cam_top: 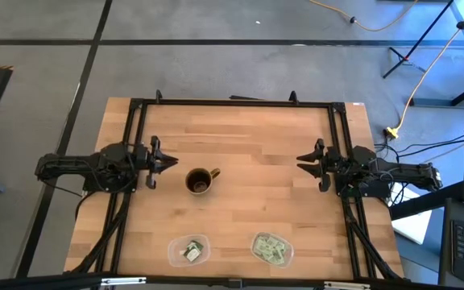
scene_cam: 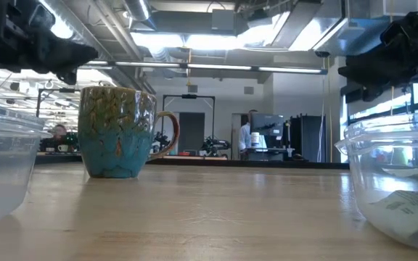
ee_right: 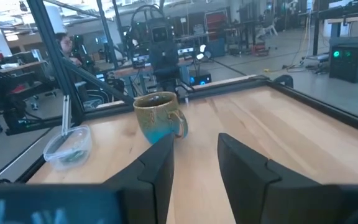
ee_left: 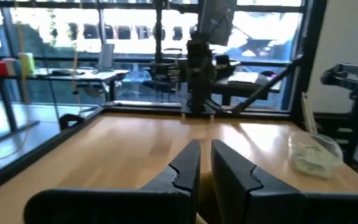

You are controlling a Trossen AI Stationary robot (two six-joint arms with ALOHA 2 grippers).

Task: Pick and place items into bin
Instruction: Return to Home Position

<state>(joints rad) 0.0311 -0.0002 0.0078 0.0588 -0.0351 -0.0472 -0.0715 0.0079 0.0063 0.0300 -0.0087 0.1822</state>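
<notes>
**Arms level at the table's sides, mug between them**

Mug (cam_top: 200,181) stood on the table (cam_top: 248,133), just ahead of my left gripper (cam_top: 173,163) and well apart from my right gripper (cam_top: 300,160). Left bin (cam_top: 173,246) and right bin (cam_top: 256,239) sat by the low camera's edge, packets (cam_top: 273,250) in both. My arms faced each other, raised off the wood. Left fingers were narrow, right fingers part open, and neither held anything.

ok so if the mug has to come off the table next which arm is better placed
Left, probably. In the high view the left gripper is close beside the mug, while the right gripper is much farther from it, over on the opposite side.
</notes>
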